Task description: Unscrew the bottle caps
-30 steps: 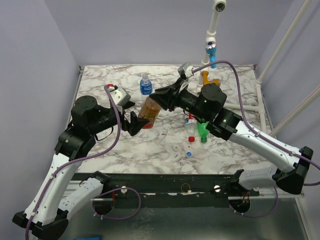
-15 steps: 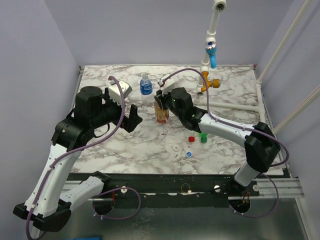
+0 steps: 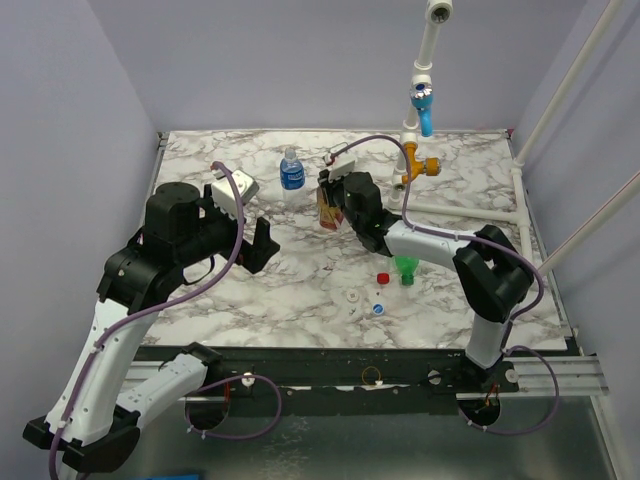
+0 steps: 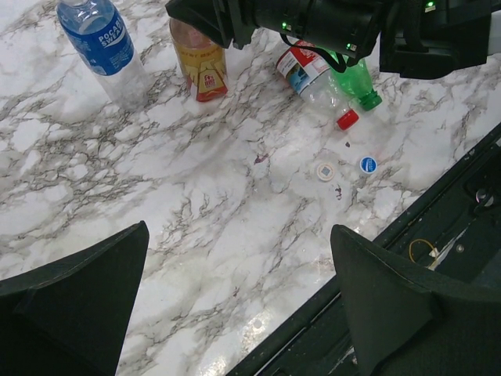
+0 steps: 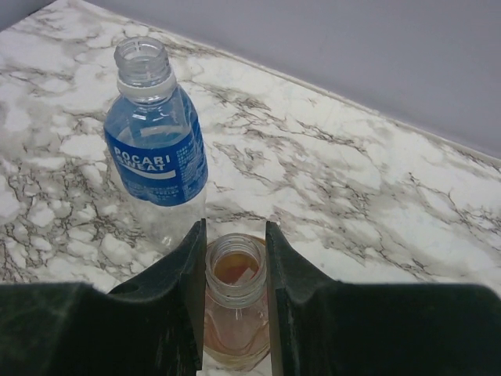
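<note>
Amber bottle (image 5: 234, 312) upright, mouth up

Open marble (image 4: 196, 157) lies before the left hand (image 4: 239, 231), while the right arm (image 4: 329, 23) overhangs the lying bottles (image 4: 309, 74).

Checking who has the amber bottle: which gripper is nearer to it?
Right. The right gripper clamps the neck of the amber bottle; the left gripper hangs open, apart, to its left in the top view.
</note>
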### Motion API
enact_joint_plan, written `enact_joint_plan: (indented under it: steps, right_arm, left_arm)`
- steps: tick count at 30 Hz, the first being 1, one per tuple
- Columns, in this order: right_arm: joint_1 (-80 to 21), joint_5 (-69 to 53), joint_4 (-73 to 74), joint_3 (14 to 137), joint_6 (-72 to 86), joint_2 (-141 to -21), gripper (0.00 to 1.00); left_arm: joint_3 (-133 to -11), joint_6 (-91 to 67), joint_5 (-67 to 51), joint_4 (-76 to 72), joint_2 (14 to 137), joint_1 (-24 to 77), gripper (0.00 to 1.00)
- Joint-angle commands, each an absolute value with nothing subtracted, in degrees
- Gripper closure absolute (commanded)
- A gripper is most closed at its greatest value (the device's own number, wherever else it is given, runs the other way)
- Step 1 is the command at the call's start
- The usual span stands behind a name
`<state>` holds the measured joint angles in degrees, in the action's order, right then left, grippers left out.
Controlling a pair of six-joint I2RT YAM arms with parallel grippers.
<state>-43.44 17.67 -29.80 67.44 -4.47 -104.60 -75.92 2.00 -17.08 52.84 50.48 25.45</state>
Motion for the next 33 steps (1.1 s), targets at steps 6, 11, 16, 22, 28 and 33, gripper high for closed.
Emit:
enact_joint_plan:
  steps: [6, 11, 16, 22, 28, 33]
  right_arm:
    - [-42.2, 17.1, -33.6, 68.2, -3.4, -106.8, 0.71]
    - [-42.2, 17.5, -32.4, 68.1, -2.9, -104.9, 0.40]
    - [-42.1, 17.0, -31.3, 68.2, -2.4, -102.1, 0.32]
    - [-42.2, 17.0, -27.4, 68.6, -1.5, -96.7, 0.16]
    - [-43.3, 16.9, -17.2, 63.4, 7.0, -85.7, 0.07]
    - [-46.6, 19.4, -5.0, 54.7, 15.1, -77.1, 0.01]
  left_arm:
    - [-74.4, 3.2, -18.0, 52.6, 49.6, 25.4, 0.01]
    - [-73.9, 3.2, -18.8, 52.3, 49.9, 25.4, 0.01]
    - [-74.1, 3.3, -20.1, 51.7, 50.1, 25.4, 0.01]
    - [-74.5, 3.7, -21.0, 51.5, 50.8, 25.4, 0.01]
    - [-76.6, 4.6, -22.1, 51.4, 52.4, 25.4, 0.01]
    - [-78.6, 4.9, -23.2, 51.4, 54.6, 25.4, 0.01]
